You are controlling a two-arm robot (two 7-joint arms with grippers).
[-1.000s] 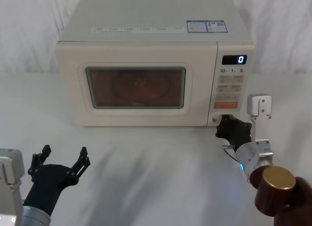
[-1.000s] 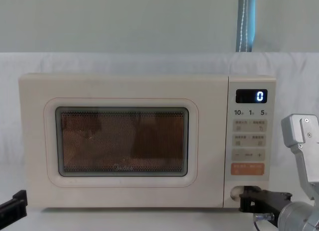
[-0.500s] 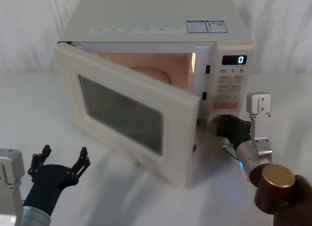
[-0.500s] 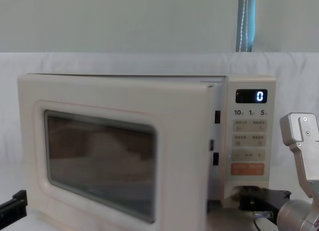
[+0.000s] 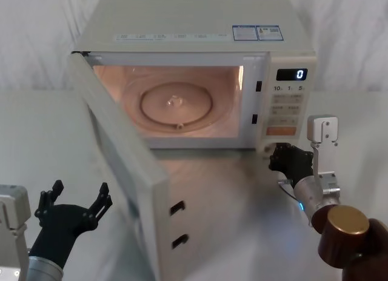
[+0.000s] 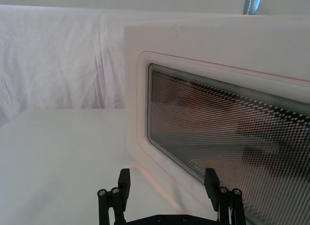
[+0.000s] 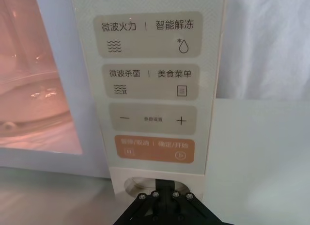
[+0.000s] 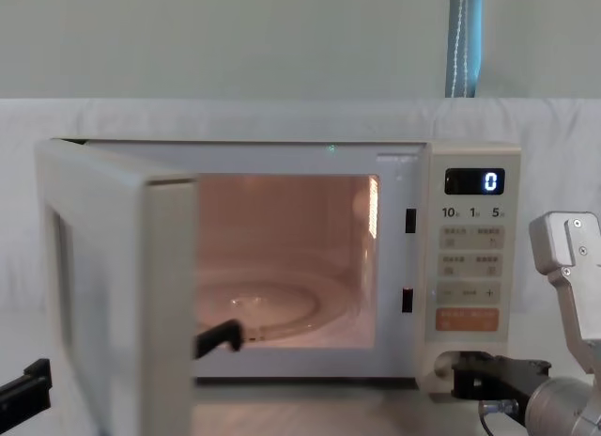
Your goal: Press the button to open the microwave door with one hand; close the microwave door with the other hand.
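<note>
Nearest the robot, the left black two-finger gripper [image 5: 73,203] hovers low over the white cloth-covered table [image 5: 242,220], its jaws spread wide and holding nothing. In its wrist view the two fingertips [image 6: 125,177] frame the outer face of the large cream microwave door with its dark mesh window [image 6: 227,137], which stands just ahead of them and apart from them.

On the other side, the right black two-finger gripper [image 5: 285,161] has its tip against the wide cream pill-shaped button with the raised oval rim [image 7: 145,185] at the foot of the control panel. Its fingers appear drawn together and grasp nothing. Whether it is truly touching the key cannot be told.

Farther back, the cream boxy countertop microwave [image 5: 194,26] sits with its door partly open and still swinging outward on the left hinge, the free edge pointing toward the robot. The lit cavity and clear glass turntable [image 5: 177,106] are exposed.

Assessment: the opening step looks nearly complete; closing has yet to begin. The next move calls for the left gripper to reach the door's outer face near its free edge and push it round toward the frame until it latches, while the right gripper draws clear of the button.
</note>
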